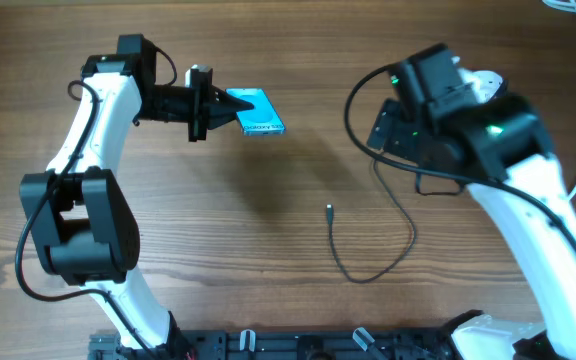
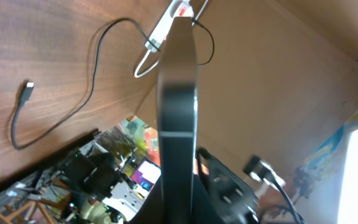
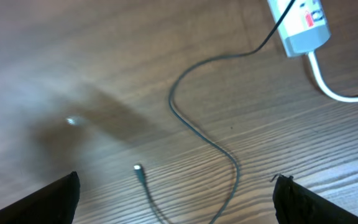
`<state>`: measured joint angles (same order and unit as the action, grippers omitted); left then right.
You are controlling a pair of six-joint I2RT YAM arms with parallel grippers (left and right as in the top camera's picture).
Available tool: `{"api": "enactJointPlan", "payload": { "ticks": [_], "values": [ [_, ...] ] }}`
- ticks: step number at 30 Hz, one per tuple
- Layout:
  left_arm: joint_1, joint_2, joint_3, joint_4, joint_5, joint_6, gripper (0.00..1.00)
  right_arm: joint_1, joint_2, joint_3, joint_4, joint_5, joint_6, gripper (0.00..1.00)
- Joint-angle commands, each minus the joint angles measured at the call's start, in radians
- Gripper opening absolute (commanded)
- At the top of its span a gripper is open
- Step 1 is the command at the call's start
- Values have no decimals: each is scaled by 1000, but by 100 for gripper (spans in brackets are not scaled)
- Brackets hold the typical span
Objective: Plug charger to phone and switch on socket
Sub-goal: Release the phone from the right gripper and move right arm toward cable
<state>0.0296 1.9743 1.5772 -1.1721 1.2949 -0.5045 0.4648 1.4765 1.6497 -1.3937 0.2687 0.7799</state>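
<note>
Charger plug (image 3: 138, 168) lies loose on the worktop (image 1: 268, 260), ahead of and between the wide-open right fingers (image 3: 55, 200), while the left fingers (image 1: 218, 108) clamp the phone (image 1: 260, 114).

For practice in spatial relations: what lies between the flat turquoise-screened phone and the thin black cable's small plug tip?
Nothing: the overhead view shows only bare wooden table between the flat turquoise phone and the black cable's plug tip.
</note>
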Motion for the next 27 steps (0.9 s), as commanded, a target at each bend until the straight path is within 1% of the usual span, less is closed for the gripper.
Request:
{"api": "enactJointPlan", "payload": {
  "ticks": [1,3,4,6,9,18,23,27],
  "values": [
    [7,-31,1,-76,114,31,4,-11,25,-127,75,-10,-45,100],
    [7,-32,1,-114,178,57,4,-27,26,-193,140,-40,-51,100],
    [7,-32,1,-132,217,83,4,-38,26,-231,178,-77,-76,100],
    [7,-32,1,-146,243,94,4,-51,26,-276,227,-140,-126,100],
    [7,-32,1,-149,257,94,4,-63,26,-337,283,-195,-168,100],
    [7,-32,1,-154,276,93,4,-63,26,-438,361,-217,-175,100],
    [7,-32,1,-183,282,89,4,-63,26,-492,412,-278,-180,100],
    [7,-32,1,-183,282,88,4,-63,26,-553,475,-404,-288,100]
  ]
}}
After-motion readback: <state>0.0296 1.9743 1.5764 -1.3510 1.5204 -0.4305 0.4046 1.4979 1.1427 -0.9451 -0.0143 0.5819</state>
